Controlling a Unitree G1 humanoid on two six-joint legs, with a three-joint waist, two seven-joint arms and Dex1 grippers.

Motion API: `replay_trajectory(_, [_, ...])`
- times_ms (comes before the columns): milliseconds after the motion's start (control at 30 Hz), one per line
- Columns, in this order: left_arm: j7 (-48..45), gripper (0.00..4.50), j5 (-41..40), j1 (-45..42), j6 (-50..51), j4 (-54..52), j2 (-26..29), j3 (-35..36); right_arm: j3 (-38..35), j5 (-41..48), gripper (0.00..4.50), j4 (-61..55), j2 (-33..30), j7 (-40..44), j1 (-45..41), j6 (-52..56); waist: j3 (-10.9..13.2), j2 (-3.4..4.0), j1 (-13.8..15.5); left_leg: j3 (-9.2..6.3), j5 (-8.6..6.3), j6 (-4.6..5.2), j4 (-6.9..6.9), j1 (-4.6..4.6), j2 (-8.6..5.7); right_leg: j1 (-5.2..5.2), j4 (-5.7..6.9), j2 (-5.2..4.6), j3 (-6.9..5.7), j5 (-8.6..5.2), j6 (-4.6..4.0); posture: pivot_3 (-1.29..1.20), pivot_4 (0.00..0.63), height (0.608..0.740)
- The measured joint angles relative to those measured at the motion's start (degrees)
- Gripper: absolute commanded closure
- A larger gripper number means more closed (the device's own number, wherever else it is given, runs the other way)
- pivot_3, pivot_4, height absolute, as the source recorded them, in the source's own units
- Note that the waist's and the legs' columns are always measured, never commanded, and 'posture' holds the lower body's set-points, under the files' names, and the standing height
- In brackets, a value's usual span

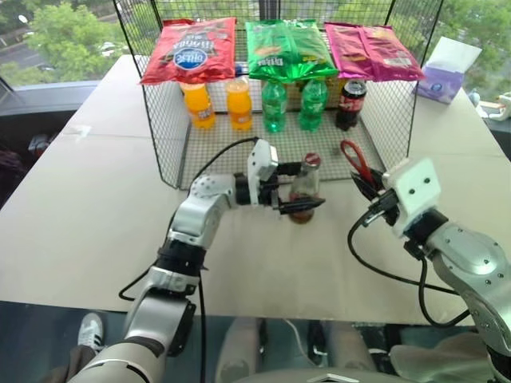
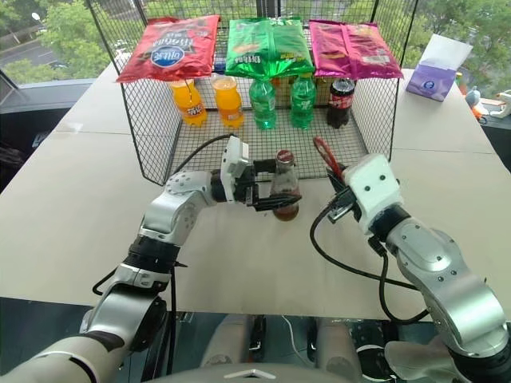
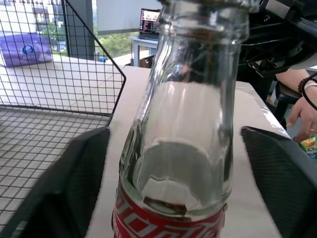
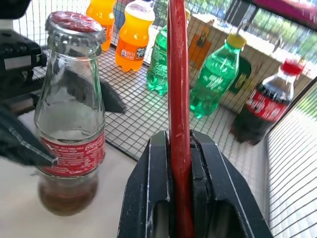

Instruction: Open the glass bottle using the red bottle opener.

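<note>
Left gripper (image 1: 294, 191) spread around the capped clear glass bottle (image 1: 305, 188), right gripper (image 4: 181, 148) pinching the flat red bottle opener (image 4: 178, 74) beside it.

head pair: down on table (image 1: 96, 215) | wrists: close on glass bottle (image 4: 69, 114)

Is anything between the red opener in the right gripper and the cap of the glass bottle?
Nothing visible. The flat red bottle opener, clamped in the right gripper, has open space toward the small clear glass bottle's cap. The left gripper's black fingers flank the bottle's body lower down.
</note>
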Motion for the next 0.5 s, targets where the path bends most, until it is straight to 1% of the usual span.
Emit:
replay_trajectory(33, [-0.16, 1.99, 0.03, -0.08, -0.07, -0.05, 0.24, 0.32, 1.39, -2.18, 4.5, 0.05, -0.17, 0.22, -0.23, -1.0, 0.0, 0.0, 0.0, 0.0, 0.0, 0.0, 0.0, 0.0, 0.0, 0.0, 0.0, 0.01, 0.0, 0.0, 0.0, 0.0, 0.15, 0.74])
replay_trajectory(167, [-0.36, 1.99, 0.08, -0.27, 0.25, -0.08, 0.51, 0.38, 3.99, -6.61, 4.5, 0.4, -0.18, 0.39, -1.43, -3.11, 0.0, 0.0, -0.01, 0.02, 0.0, 0.0, 0.01, 0.0, 0.0, 0.0, 0.0, 0.0, 0.02, 0.0, 0.0, 0.0, 0.15, 0.74])
replay_trajectory(333, [0.12, 1.99, 0.15, -0.68, 2.4, -1.14, 0.56, 0.12, 9.24, -15.28, 4.5, 3.1, 0.84, 0.11, -3.64, -7.17, 0.0, 0.0, -0.02, 0.02, 0.0, 0.0, 0.01, -0.01, 0.0, -0.01, 0.01, 0.01, 0.01, 0.0, 0.0, 0.0, 0.15, 0.74])
replay_trajectory(500, [0.96, 1.99, 0.14, -1.24, 4.6, -2.45, 0.56, -0.11, 13.43, -22.11, 4.5, 5.99, 1.29, 0.04, -4.7, -11.23, 0.0, 0.0, -0.01, 0.03, 0.0, -0.01, 0.01, -0.02, 0.0, -0.01, 0.01, 0.01, 0.02, 0.0, 0.01, 0.0, 0.15, 0.74])
